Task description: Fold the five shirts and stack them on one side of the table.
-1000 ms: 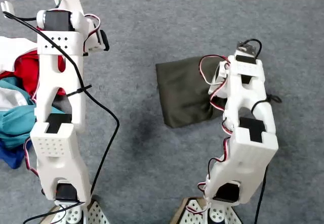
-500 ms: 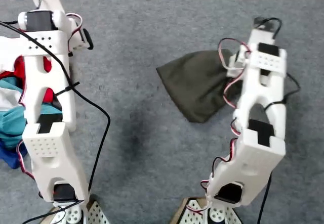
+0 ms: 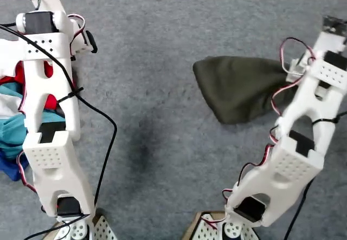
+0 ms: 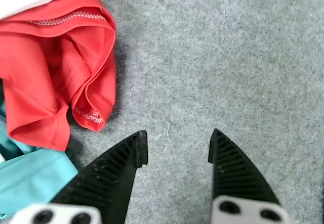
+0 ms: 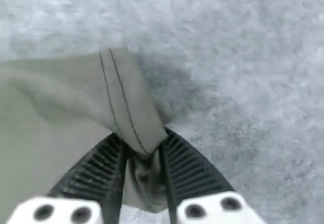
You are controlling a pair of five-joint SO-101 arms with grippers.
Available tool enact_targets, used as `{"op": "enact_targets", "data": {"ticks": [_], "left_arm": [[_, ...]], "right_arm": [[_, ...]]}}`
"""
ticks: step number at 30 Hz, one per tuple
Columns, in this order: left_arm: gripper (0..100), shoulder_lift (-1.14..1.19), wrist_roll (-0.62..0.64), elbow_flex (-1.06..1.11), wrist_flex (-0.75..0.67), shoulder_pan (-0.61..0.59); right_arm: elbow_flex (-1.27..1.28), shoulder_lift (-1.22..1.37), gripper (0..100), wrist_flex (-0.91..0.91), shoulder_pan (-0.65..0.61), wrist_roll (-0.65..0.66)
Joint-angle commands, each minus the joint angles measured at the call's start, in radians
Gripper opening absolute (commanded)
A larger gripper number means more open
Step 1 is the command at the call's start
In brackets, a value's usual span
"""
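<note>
Step in hand, as judged: placing the olive shirt (image 3: 238, 88) on the right side of the desk (image 3: 162, 45) to start the stack. In the high view the shirt lies right of centre in the upper half of the frame, drawn into a wedge that narrows toward the right arm (image 3: 303, 126), so the fold looks partly pulled out of shape. Recommended handling: pull low and slow so the cloth slides flat rather than bunching, stop short of the desk's right edge, lower the held corner until it rests on the desk, and only then release. The fold likely needs squaring afterwards. The right fingers (image 5: 143, 135) are closed narrow on a stitched hem of the olive shirt, with a pinch of cloth bulging between them, and the grip appears firm. The left fingers (image 4: 178, 135) stand moderately wide apart, holding nothing, above bare desk just beside the red shirt (image 4: 50, 57) and not touching it. The unfolded pile (image 3: 16, 126) of red, teal, white and blue shirts sits at the left edge of the high view, partly under the left arm (image 3: 49, 88), well apart from the olive shirt.
</note>
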Motion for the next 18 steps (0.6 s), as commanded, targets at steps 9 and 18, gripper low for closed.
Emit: {"op": "enact_targets", "data": {"ticks": [9,18], "left_arm": [[21,-0.058,-0.003,-0.002,0.009,-0.005],[21,-0.065,-0.003,-0.002,0.009,-0.015]], "right_arm": [[-0.252,0.012,0.4,0.242,-0.291,0.041],[-0.568,0.013,0.4,0.532,-0.711,0.043]]}}
